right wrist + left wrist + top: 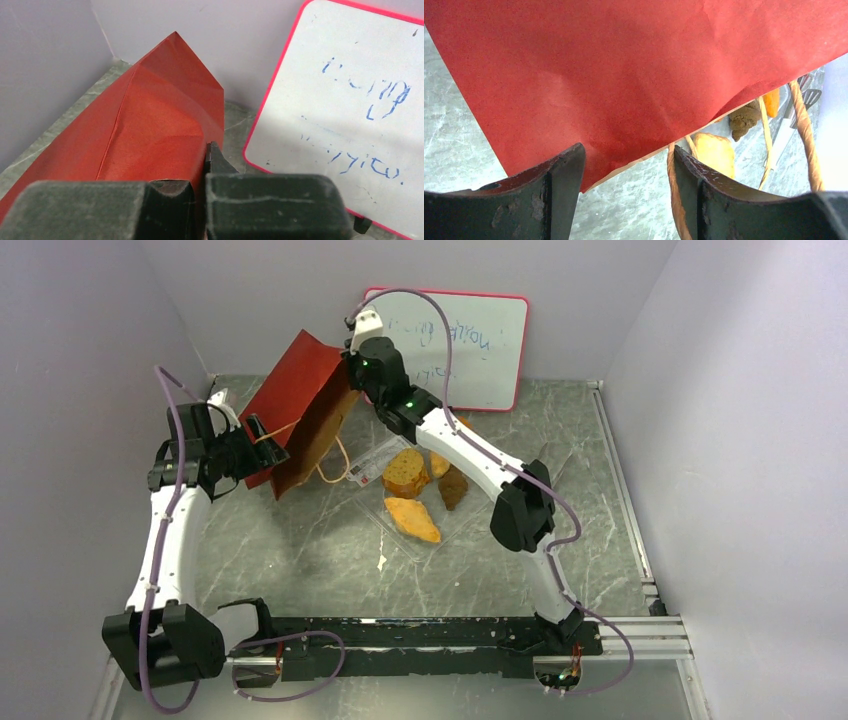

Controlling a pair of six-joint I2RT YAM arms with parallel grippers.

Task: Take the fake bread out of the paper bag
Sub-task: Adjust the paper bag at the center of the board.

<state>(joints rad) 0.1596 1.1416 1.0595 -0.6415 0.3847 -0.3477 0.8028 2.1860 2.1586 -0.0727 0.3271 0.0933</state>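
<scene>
The red paper bag (300, 405) hangs tilted, closed end up and brown mouth down toward the table. My right gripper (349, 362) is shut on a fold of its upper end, and in the right wrist view that gripper (208, 150) pinches the red paper (150, 125). My left gripper (267, 443) stands open by the mouth's lower corner. In the left wrist view its jaws (629, 155) hold nothing, and a tan handle loop (672, 175) runs along the right finger. Fake bread lies outside the bag: a round crusty slice (405, 472), a yellow-orange wedge (412, 519) and a dark lump (453, 487).
The bread rests on a clear plastic tray (375, 465) right of the bag. A pink-framed whiteboard (480, 340) leans on the back wall. Grey walls close in on the left, the back and the right. My right arm (480, 465) reaches over the tray.
</scene>
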